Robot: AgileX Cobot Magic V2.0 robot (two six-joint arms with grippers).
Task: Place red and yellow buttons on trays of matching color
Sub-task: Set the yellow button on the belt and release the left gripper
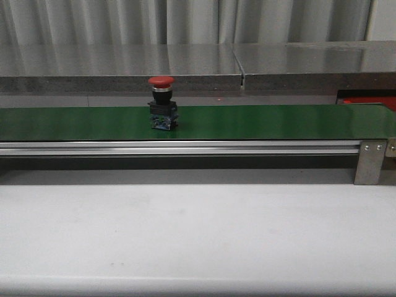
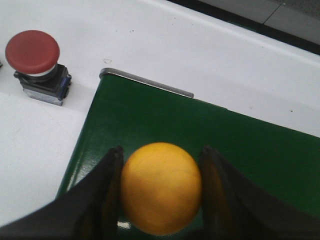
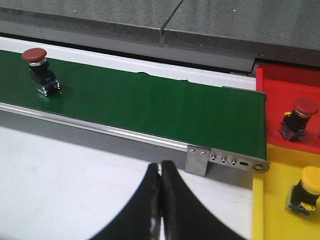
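Green belt (image 1: 247,122), red button (image 1: 162,103) upright, cap up, left claw (image 2: 161,192) gripping yellow button (image 2: 160,194)

The belt (image 1: 260,122) is a plain dark green, edged by a silver-grey rail (image 1: 179,147) and a grey metal bracket (image 1: 370,162). On it stands a button (image 1: 162,103) with a red cap, a black body and a blue base. The bench (image 1: 198,235) is plain white. The left end effector (image 2: 161,192), black, frames a yellow-orange button cap (image 2: 160,194). A red tray (image 3: 287,107) carries a red-capped button (image 3: 297,119); a yellow tray (image 3: 280,200) carries a yellow-capped one (image 3: 306,190). The right end effector (image 3: 160,200) is black.
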